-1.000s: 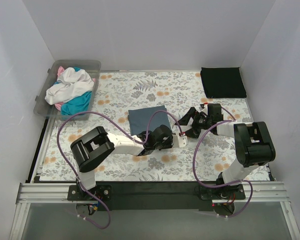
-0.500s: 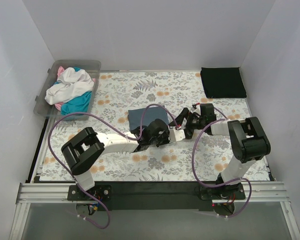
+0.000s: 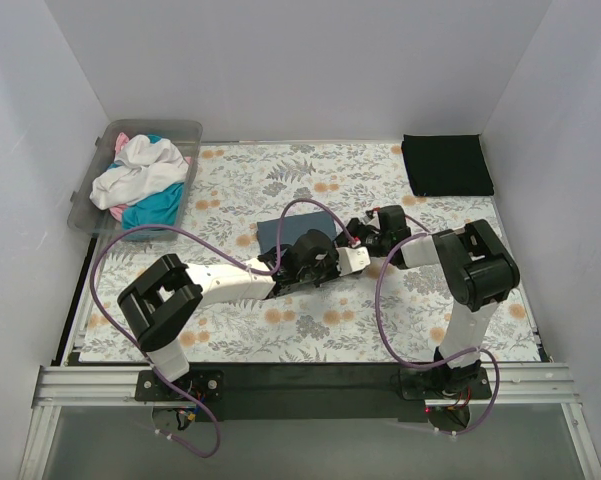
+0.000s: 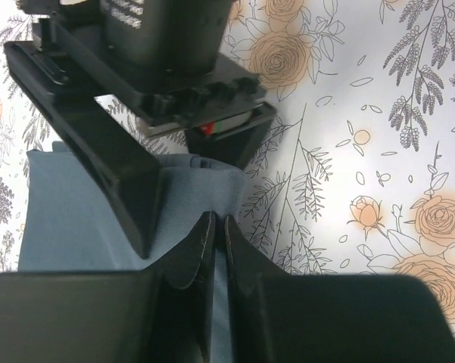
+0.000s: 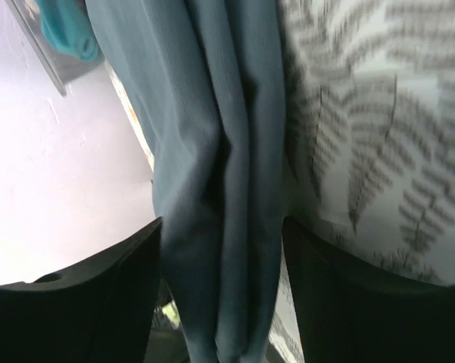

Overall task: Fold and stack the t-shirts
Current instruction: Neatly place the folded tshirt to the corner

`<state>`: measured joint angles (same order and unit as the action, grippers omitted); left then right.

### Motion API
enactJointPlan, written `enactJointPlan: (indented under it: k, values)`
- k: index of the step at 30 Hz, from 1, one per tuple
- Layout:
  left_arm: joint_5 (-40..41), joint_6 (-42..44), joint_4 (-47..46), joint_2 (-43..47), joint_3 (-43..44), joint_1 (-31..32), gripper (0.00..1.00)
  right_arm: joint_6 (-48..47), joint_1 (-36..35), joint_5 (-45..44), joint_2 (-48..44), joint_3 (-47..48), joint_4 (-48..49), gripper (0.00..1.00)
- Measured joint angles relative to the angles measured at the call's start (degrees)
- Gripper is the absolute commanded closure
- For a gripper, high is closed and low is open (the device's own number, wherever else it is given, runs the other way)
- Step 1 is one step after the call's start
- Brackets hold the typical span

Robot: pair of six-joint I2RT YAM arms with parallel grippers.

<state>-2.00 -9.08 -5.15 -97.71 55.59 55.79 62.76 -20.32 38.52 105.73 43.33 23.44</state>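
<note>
— At mid-table, what lies where, and how much room is around it?

— A folded blue-grey t-shirt (image 3: 278,236) lies near the centre of the floral table cloth (image 3: 280,180). Both arms reach in over its right edge. Bare cloth stretches beyond it, to its left and along the near edge. A black t-shirt (image 3: 446,165), folded square, sits in the far right corner, well apart. A clear bin (image 3: 185,135) stands at the far left against the wall (image 3: 40,150). It holds a white shirt (image 3: 140,172), a teal shirt (image 3: 158,207) and a pink shirt (image 3: 121,140) in a heap.

— What do the wrist cameras add?

— The left wrist view shows the left gripper (image 4: 214,223) pinched nearly closed on a raised fold of the blue-grey t-shirt. The other gripper's black body sits just beyond, on the same cloth. The right wrist view shows the right gripper (image 5: 223,242) with its fingers partway apart. A thick bunch of the shirt lies in the gap, not yet gripped.

— What is hard to make out?

— From above, the left arm and a purple cable (image 3: 130,250) cover the shirt's near right corner and both sets of fingertips. The right wrist view is blurred, and the shirt runs off its top edge.
</note>
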Motion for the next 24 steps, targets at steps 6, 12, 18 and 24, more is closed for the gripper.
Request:
enactJointPlan:
  k: [6, 12, 18, 24]
  values:
    - [-0.42, -0.96, 0.02, 0.00, 0.00, -0.52, 1.00, 2.12, -0.17, -4.87, 2.71, 3.32, 1.64, 0.42]
    - [-0.76, -1.70, 0.02, 0.00, 0.00, -0.57, 1.00, 2.60, -0.17, -7.54, 4.09, 5.16, 2.47, 0.44]
    - [-1.14, -1.86, 0.04, 0.00, 0.07, -0.68, 1.00, 2.60, -0.24, -7.93, 6.12, 7.50, 2.82, 0.46]
    - [-1.75, -2.23, 0.09, 0.00, 0.09, -0.90, 1.00, 2.60, -0.76, -7.98, 7.93, 8.87, 3.87, 0.50]
